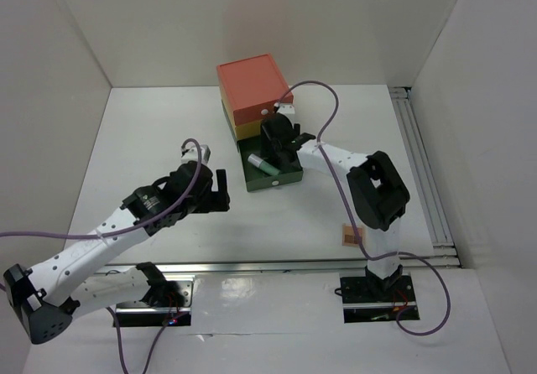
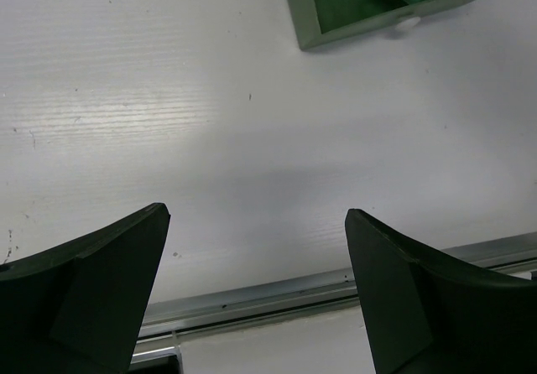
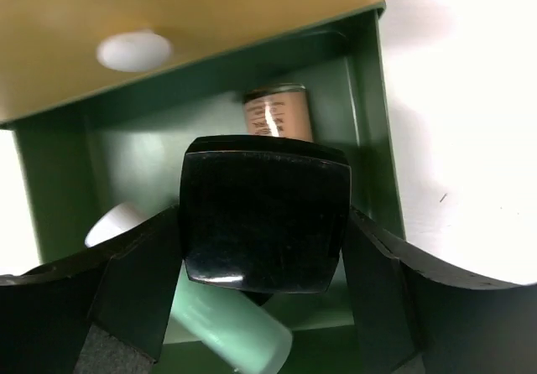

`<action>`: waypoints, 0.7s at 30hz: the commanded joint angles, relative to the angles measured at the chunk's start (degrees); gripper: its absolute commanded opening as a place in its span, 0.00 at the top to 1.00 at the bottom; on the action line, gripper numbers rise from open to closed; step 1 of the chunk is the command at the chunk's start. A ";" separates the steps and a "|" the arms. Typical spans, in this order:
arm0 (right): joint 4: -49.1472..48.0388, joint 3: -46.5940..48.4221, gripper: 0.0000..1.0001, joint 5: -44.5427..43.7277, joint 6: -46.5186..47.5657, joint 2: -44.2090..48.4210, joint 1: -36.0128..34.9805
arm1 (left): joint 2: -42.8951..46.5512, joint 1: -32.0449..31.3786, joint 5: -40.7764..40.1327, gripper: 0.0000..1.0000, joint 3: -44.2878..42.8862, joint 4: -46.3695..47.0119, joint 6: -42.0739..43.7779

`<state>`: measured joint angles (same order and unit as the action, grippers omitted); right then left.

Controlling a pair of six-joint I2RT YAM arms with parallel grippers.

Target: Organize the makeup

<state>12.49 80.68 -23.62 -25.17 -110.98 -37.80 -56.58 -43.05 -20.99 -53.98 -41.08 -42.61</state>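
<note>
My right gripper is opening around the black square eyeshadow palette, just above the open green drawer. A mint-green tube lies in the drawer under the palette and also shows in the top view. A peach-coloured bottle lies at the drawer's back. My left gripper is open and empty over bare table, left of the drawer; its wrist view shows the drawer's corner. The puffs, compact and pencil are out of view.
The drawer box, with an orange top and a shut yellow drawer with a white knob, stands at the back centre. A small peach-brown item lies beside the right arm's base. A metal rail runs along the near edge.
</note>
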 commanded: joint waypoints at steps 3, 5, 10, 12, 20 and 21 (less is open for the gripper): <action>-1.42 2.46 0.09 1.56 1.00 2.42 -0.34 | 1.73 0.24 -1.42 0.00 -0.69 -0.49 -1.34; -0.71 1.76 0.00 1.03 1.00 3.66 -0.34 | 1.73 0.24 -0.89 0.00 -0.69 -0.49 -1.34; 1.91 -2.63 0.00 1.03 2.32 12.09 -0.34 | 1.21 0.24 -0.36 0.00 -1.22 -0.49 -1.34; 4.37 -5.62 0.00 -0.45 0.39 16.99 0.35 | 1.21 0.24 -0.36 0.00 -1.22 -0.49 -1.34; 22.28 -29.31 0.00 3.22 -8.84 35.73 7.82 | 2.26 0.24 1.31 0.00 0.97 2.31 -0.81; 23.97 -31.36 0.00 3.75 -11.72 37.31 9.57 | 1.74 0.24 2.09 0.00 0.98 2.32 -0.81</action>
<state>24.58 55.81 -21.93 -30.83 -76.60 -30.94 -55.59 -43.05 -20.53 -53.84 -41.34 -42.70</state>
